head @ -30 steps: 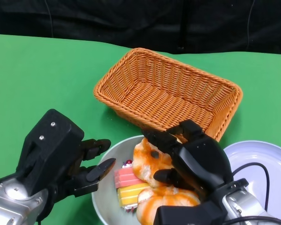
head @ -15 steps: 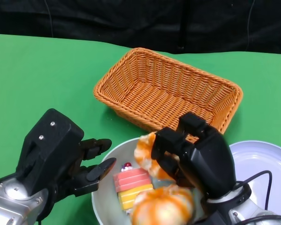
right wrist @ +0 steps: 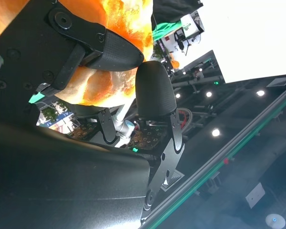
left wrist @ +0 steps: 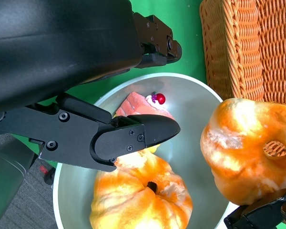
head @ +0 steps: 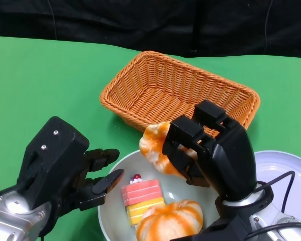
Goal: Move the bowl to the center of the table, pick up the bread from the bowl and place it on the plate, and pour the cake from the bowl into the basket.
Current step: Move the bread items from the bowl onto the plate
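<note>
Bread, round orange-glazed bun (head: 155, 148), clenched in right hand (head: 213, 150) over grey bowl (head: 113, 168); grip seemingly shallow, may drop. Left hand (head: 65, 168) spread, empty beside bowl.

green tablecloth (head: 50, 75), black curtain backdrop (head: 140, 22), ceiling lights (right wrist: 215, 132)

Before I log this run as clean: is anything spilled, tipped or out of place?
Nothing stands out. The right hand holds one bread lifted above the bowl; a second bread and the cake lie inside it. The basket and plate sit upright, nothing spilled.
</note>
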{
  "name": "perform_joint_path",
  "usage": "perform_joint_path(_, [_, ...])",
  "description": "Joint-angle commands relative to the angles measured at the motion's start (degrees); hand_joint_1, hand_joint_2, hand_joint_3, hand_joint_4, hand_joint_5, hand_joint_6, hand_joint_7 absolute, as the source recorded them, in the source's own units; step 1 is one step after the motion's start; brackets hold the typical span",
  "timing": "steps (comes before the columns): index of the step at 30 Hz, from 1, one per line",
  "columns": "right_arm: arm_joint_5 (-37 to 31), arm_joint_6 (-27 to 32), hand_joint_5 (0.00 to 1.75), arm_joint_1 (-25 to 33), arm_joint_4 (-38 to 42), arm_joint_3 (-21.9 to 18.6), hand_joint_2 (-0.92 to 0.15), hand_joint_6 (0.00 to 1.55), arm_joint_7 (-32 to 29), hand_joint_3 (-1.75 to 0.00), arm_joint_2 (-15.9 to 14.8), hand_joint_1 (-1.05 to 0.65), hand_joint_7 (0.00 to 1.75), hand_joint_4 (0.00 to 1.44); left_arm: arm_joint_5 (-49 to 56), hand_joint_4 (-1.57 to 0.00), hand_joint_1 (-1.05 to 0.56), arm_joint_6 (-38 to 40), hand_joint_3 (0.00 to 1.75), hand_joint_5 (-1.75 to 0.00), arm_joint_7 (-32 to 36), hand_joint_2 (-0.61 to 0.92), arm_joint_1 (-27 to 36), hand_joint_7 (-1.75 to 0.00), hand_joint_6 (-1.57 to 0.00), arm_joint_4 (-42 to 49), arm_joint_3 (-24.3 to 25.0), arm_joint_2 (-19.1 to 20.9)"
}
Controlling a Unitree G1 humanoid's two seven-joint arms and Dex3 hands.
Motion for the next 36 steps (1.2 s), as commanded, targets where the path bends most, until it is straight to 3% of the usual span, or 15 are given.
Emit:
perform_joint_path(1, [7.44,-0.67,1.75,4.82,-10.36,-5.02,-0.17,0.8,5.92,-1.62,-2.03,-0.15,1.69,1.01,0.36,-0.11,-0.55,-0.69,0.57,-0.07,-0.31,0.92,-0.05,0.0,-0.14,0.54,0.27,0.59])
perform_joint_path(5, [15.92,0.26,1.75,12.39,-21.47,-10.08,-0.13,0.84,15.64,-1.74,-2.9,-0.13,1.61,1.04,0.42,-0.11,-0.54,-0.88,0.58,-0.07,-0.47,0.92,-0.06,0.0,-0.14,0.82,0.25,0.75])
perform_joint_path(10, [16.64,0.19,1.75,14.18,-23.69,-12.16,-0.14,0.85,19.82,-1.75,-1.48,-0.14,1.6,1.04,0.42,-0.11,-0.53,-0.96,0.59,-0.06,-0.48,0.92,-0.07,0.0,-0.14,0.89,0.24,0.77])
perform_joint_path(13, [23.88,-1.04,1.75,22.21,-30.08,-18.65,-0.11,0.86,24.11,-1.75,-4.36,-0.05,1.51,1.01,0.03,-0.11,-0.53,-2.22,0.59,-0.06,-1.34,0.92,0.38,0.0,-0.14,1.21,0.79,1.21])
perform_joint_path(16, [27.47,-0.09,1.75,25.98,-33.44,-21.67,-0.11,0.88,28.0,-1.75,-3.88,0.01,1.48,1.02,-0.19,-0.11,-0.53,-2.13,0.59,-0.06,-1.52,0.92,0.48,0.0,-0.14,1.26,1.21,1.27])
perform_joint_path(26, [25.85,6.47,1.72,31.73,-36.82,-29.73,-0.08,0.9,34.95,-1.75,-3.93,0.04,1.45,1.01,-0.67,-0.11,-0.53,-2.53,0.59,-0.07,-2.41,0.92,0.62,0.0,-0.13,1.36,2.01,1.3])
perform_joint_path(31, [25.04,10.77,1.74,31.82,-34.11,-31.2,-0.07,0.89,39.02,-1.73,-4.6,0.02,1.47,0.97,-0.74,-0.11,-0.53,-2.83,0.59,-0.06,-2.68,0.92,0.52,0.0,-0.13,1.49,2.19,1.35])
perform_joint_path(36, [25.1,14.77,1.72,31.1,-32.0,-31.46,-0.16,0.85,44.26,-1.6,-6.31,0.04,1.33,0.88,-0.69,-0.11,-0.53,-2.69,0.59,-0.07,-2.63,0.92,0.5,0.0,-0.14,1.29,2.29,1.36])
